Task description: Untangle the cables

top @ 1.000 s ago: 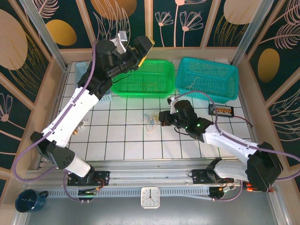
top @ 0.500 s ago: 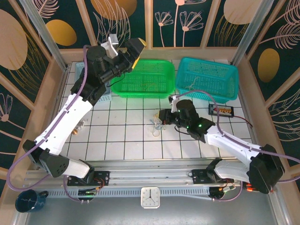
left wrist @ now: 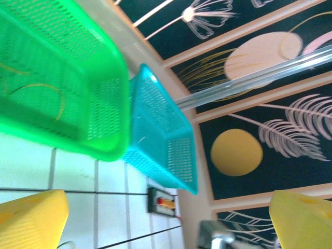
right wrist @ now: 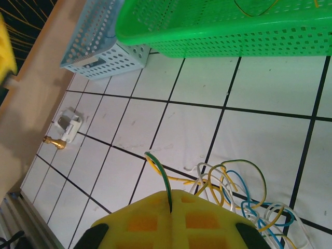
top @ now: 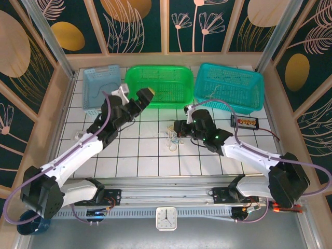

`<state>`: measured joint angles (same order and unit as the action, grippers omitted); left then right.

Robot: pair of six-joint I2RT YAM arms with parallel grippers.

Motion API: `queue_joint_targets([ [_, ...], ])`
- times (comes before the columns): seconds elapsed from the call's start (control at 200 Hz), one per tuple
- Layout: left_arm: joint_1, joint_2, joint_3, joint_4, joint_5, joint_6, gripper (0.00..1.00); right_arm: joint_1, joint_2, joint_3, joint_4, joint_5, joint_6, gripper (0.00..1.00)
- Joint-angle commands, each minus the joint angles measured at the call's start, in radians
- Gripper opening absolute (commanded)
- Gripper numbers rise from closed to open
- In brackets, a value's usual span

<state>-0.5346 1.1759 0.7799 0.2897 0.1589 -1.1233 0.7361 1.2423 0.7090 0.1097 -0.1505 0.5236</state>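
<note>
Top external: thin curly multi-colour cables (top: 171, 138) lie bunched on white tiled counter (top: 129, 155), in front of green plastic mesh basket (top: 176, 102). R end effector (right wrist: 171, 199) pinched tight on one green-yellow strand (rest of bunch lies loose on tiles just beside). L end effector (top: 135, 94) spread wide, holding nothing, by basket's front-left corner.

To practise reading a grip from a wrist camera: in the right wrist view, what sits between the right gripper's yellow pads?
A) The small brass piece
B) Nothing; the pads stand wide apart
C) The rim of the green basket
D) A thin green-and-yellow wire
D: the right gripper is closed, and a green-and-yellow wire rises from the seam between its pads, with the rest of the cables lying on the tiles beside it.
</note>
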Motion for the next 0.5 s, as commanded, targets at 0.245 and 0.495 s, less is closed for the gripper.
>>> queue_joint_targets([
  [0.245,0.005,0.033,-0.259,0.277,0.182,0.333,0.78,-0.042,0.087,0.089,0.035,-0.072,-0.092,0.0],
  [0.495,0.006,0.145,-0.22,0.271,0.306,0.578,0.63,-0.056,0.119,0.137,0.005,-0.143,-0.108,0.0],
])
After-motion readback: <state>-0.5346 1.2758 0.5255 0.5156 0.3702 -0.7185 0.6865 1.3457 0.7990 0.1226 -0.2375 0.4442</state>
